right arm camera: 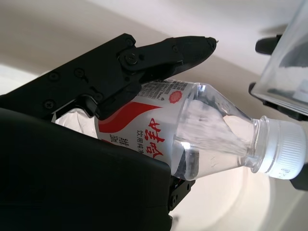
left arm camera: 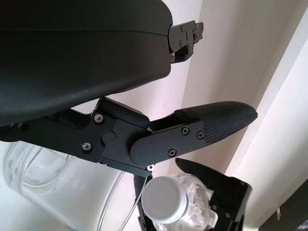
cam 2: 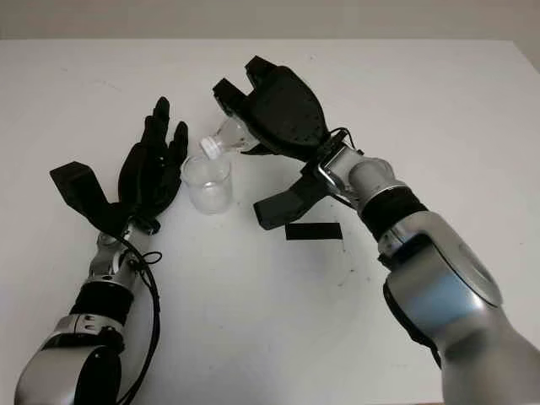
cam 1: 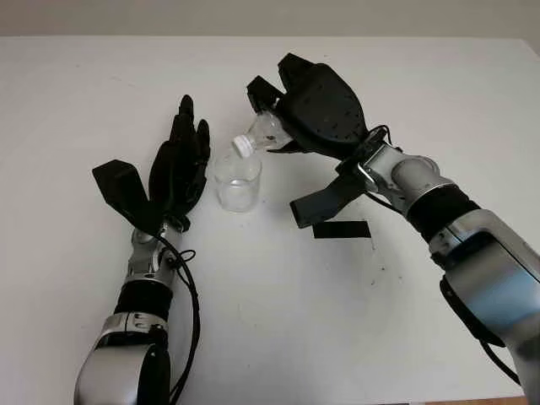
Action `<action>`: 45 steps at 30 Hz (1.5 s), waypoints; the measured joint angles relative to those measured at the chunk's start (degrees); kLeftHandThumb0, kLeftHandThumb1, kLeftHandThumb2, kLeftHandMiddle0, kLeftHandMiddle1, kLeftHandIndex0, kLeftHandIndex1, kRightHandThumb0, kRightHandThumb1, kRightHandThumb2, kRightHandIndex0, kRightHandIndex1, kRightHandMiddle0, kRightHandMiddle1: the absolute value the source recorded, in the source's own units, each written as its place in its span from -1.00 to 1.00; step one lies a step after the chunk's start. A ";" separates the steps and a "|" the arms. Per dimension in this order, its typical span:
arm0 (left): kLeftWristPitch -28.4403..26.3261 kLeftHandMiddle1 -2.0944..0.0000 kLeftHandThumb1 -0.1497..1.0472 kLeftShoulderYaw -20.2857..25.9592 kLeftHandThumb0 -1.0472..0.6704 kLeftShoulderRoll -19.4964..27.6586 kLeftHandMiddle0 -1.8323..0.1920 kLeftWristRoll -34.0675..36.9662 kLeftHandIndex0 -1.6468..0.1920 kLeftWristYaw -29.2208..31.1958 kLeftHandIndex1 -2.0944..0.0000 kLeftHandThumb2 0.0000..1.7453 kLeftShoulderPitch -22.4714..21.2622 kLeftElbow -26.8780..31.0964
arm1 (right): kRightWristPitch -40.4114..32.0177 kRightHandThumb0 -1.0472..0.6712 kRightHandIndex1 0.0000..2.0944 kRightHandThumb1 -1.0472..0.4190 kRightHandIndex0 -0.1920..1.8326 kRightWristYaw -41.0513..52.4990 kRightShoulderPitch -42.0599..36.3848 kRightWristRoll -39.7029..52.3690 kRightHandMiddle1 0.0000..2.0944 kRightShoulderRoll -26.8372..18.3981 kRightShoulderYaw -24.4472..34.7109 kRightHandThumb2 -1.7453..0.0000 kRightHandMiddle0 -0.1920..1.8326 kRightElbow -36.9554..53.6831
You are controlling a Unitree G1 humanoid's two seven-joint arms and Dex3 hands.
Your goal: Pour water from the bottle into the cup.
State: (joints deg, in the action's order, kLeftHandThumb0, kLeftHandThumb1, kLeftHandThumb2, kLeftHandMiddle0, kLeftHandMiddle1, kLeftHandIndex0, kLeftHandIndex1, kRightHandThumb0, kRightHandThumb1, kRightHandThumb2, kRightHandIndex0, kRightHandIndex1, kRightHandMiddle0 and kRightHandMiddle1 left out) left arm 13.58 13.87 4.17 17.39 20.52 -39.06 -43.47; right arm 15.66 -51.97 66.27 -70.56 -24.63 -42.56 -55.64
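Right hand (cam 1: 316, 105) is clamped on the plastic water bottle (right arm camera: 202, 137), tilted with its neck over the rim of the clear cup (cam 1: 235, 180) on the white counter (cam 1: 278, 321). The white cap (right arm camera: 288, 149) looks on and no stream shows, so the pour isn't real yet. Left hand (cam 1: 179, 169) is open just beside the cup; can't tell if it touches.

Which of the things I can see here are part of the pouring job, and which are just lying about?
Part of the job:
- bottle, white cap on, tilted over the cup by the right hand
- clear cup, standing on the table
- left hand, open beside the cup

Just lying about:
- strip of black tape on the white table
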 measured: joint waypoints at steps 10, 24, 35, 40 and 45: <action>0.56 1.00 1.00 -0.21 -0.80 -0.03 1.00 -0.20 1.00 -0.01 1.00 -0.17 -0.04 -0.34 | -2.11 -0.38 1.00 -1.00 0.43 -6.48 2.50 -5.69 0.91 -0.28 -4.30 0.74 -0.56 0.83; 1.11 1.00 1.00 -0.23 -0.81 -0.04 1.00 -0.22 1.00 0.02 1.00 -0.18 -0.28 -1.00 | -2.41 -0.39 1.00 -1.00 0.43 -7.98 3.26 -5.86 0.96 -0.29 -4.97 0.67 -0.53 -0.84; 1.26 1.00 1.00 -0.18 -0.82 -0.03 1.00 -0.18 1.00 0.18 1.00 -0.19 -0.34 -1.15 | -3.21 -0.39 1.00 -1.00 0.43 -6.58 3.20 -3.97 1.00 -0.81 -4.47 0.62 -0.40 -0.71; 1.23 1.00 1.00 -0.20 -0.81 -0.03 1.00 -0.18 1.00 0.38 1.00 -0.19 -0.33 -1.12 | 4.49 -0.37 1.00 -1.00 0.51 1.84 0.97 11.13 1.00 0.14 3.76 0.54 0.08 0.49; 1.12 1.00 1.00 -0.28 -0.80 0.04 1.00 -0.18 1.00 0.87 1.00 -0.17 -0.23 -0.97 | 6.31 -0.37 1.00 -1.00 0.64 13.69 -4.71 27.23 1.00 1.67 14.53 0.51 0.24 5.32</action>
State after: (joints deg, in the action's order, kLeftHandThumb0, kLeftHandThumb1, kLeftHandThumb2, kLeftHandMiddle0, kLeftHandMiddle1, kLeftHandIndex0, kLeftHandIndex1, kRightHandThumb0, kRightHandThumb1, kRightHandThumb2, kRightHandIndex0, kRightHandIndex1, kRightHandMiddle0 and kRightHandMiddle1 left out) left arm 14.70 13.59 4.21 17.21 21.38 -39.29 -44.44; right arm 21.98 -38.28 61.56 -43.34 -22.96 -28.02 -50.32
